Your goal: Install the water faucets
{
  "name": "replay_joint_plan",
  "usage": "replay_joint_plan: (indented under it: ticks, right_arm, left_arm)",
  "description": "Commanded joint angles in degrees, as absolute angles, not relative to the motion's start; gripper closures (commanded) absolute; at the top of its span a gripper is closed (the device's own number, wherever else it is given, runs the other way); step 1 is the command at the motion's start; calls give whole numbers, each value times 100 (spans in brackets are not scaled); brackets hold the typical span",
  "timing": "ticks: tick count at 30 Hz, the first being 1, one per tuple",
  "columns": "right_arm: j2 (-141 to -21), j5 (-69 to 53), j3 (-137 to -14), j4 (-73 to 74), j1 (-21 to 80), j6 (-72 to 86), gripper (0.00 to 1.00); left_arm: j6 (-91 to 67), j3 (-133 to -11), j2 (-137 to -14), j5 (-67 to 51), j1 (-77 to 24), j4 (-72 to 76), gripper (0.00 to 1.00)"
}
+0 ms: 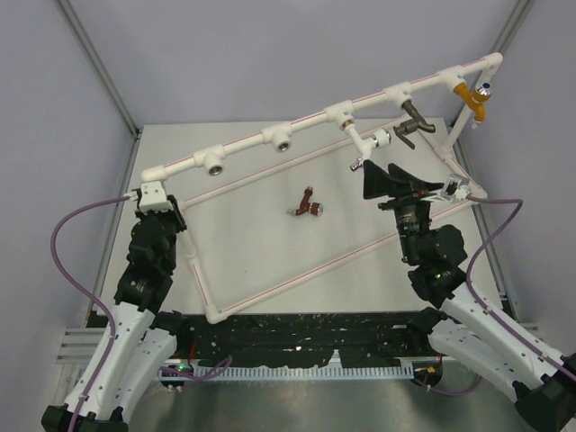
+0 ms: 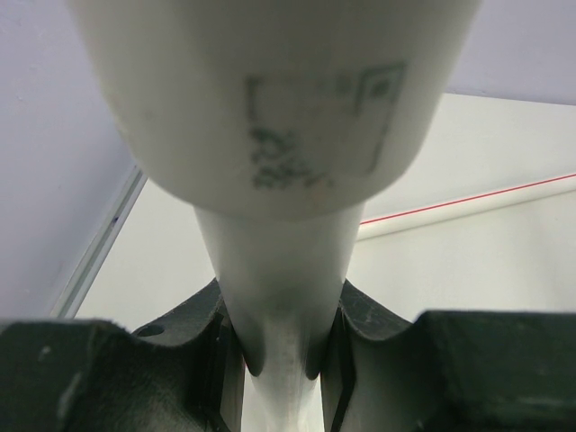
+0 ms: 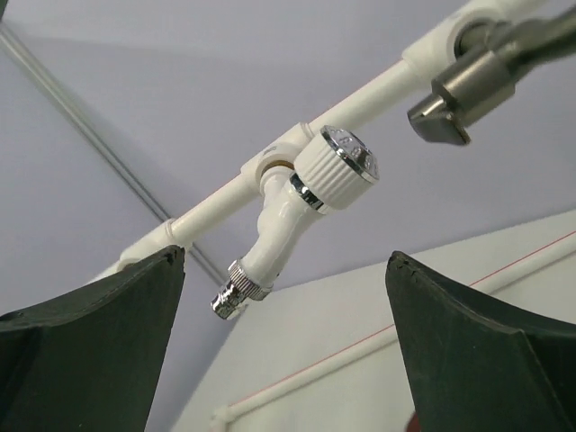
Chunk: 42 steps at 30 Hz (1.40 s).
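Clamping pipe (image 2: 279, 261) post with left gripper (image 2: 283, 360) | holding right gripper (image 3: 286, 270) wide open, empty, below white faucet (image 3: 288, 211) on pipe | spotting brown faucet (image 1: 308, 205) loose below pipe | risking crooked threading if grabbed tilted

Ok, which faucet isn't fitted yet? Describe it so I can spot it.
Find the grey table inside the white pipe frame. Near its middle lies the reddish-brown faucet, loose on the surface. Unlike it, the white faucet, dark metal faucet and yellow faucet all hang from that frame.
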State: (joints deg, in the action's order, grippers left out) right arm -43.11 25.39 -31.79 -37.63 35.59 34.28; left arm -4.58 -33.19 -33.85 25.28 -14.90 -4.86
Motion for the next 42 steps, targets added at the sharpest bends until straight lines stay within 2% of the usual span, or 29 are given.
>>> replay_joint_plan:
  ticks: [1, 6, 10, 17, 27, 32, 34, 37, 38, 39, 40, 42]
  right_arm:
    - [-3561, 1864, -3252, -3016, 3595, -197, 2]
    - [-3129, 976, -3541, -1577, 3586, -4938, 4]
    - [-3418, 853, -3735, -1133, 3586, -7324, 5]
    - [-4042, 361, -4025, -1616, 3586, -9182, 5]
    - [-4913, 387, -4535, -1916, 3481, -10283, 0]
    - [-5316, 176, -4763, -1916, 3358, -10424, 19]
    - [-5457, 150, -4843, -1951, 3331, -10441, 35]
    - [-5616, 88, -4974, -1942, 3305, -10380, 50]
    - [-5695, 88, -4992, -1942, 3305, -10267, 60]
    - [-5721, 88, -5027, -1934, 3313, -10196, 65]
    - [-5765, 88, -5045, -1942, 3305, -9865, 74]
    - [-5775, -245, -5080, -2073, 3305, -8927, 83]
  left_arm:
    - [-220, -3463, -3401, 2435, -1512, -773, 100]
    - [-264, -3472, -3419, 2382, -1529, -800, 100]
    - [-264, -3480, -3401, 2382, -1556, -800, 100]
    - [-255, -3480, -3392, 2399, -1573, -809, 100]
    - [-246, -3480, -3401, 2408, -1573, -809, 100]
    - [-237, -3480, -3410, 2417, -1582, -809, 100]
    - [-237, -3472, -3401, 2417, -1573, -809, 100]
    - [-237, -3472, -3393, 2426, -1582, -809, 100]
    - [-237, -3480, -3384, 2417, -1573, -809, 100]
    - [-237, -3472, -3384, 2426, -1573, -809, 100]
    - [-237, -3472, -3384, 2426, -1573, -809, 100]
    - [-229, -3480, -3384, 2426, -1573, -809, 100]
